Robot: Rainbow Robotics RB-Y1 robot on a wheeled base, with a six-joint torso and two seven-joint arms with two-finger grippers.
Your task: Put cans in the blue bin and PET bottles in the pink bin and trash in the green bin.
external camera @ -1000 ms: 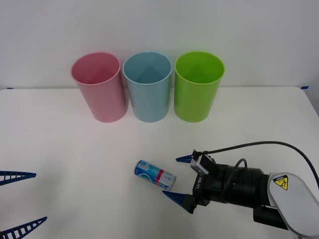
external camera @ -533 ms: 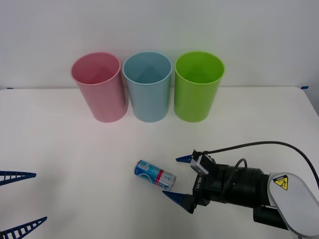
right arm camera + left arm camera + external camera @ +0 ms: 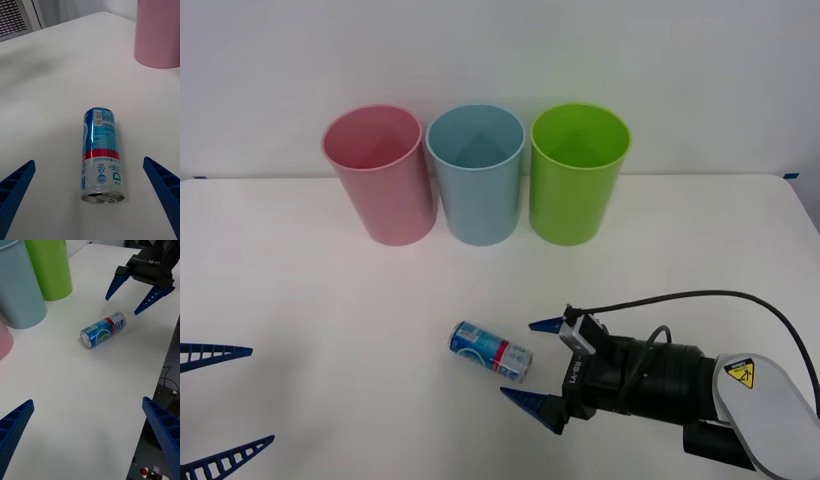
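The can (image 3: 491, 351) lies on its side on the white worktop (image 3: 300, 290), in the near middle part, well apart from the three bins. Its silver end faces the right pincer (image 3: 534, 362), which is just to the right of the can, low over the worktop, with its blue fingers (image 3: 546, 325) spread wide, one farther and one nearer than the can's end, not touching it. Far behind, the three bins stand upright in a row close together: the pink bin (image 3: 378, 175) on the left, the blue bin (image 3: 476, 175) in the middle, the green bin (image 3: 577, 173) on the right. The left pincer (image 3: 215, 400) is at the near left edge, also wide open, holding nothing, well apart from the can.
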